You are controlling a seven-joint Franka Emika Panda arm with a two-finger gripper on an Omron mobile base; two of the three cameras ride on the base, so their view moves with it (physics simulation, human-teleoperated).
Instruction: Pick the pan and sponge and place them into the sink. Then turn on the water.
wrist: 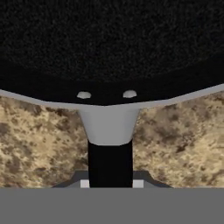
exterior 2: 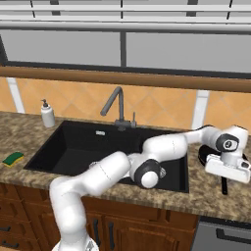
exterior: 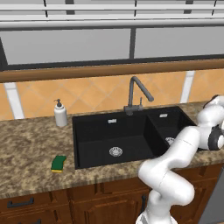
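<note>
black handle (wrist: 110, 164) runs straight out from the hand, between the two finger tips at the bottom of the hand view, and ends in a grey neck at the rim of the pan (wrist: 109, 43). so the long axis of the pan goes directly away from the gripper (wrist: 110, 183), with the round body just ahead of it. the jaws look closed together on the handle, one tip on each side, touching it. in the right base view the gripper (exterior 2: 226, 179) is low over the counter (exterior 2: 206, 196) on the right of the sink (exterior 2: 73, 147), and the pan (exterior 2: 206, 153) lies there under the hand, still flat on the stone as far as i can judge.

the sink is then to the left of the hand, near it, so i think the next move is to lift and carry the pan sideways, across its handle axis. the sponge (exterior: 58, 163) waits well apart, on the far side of the sink.
</note>
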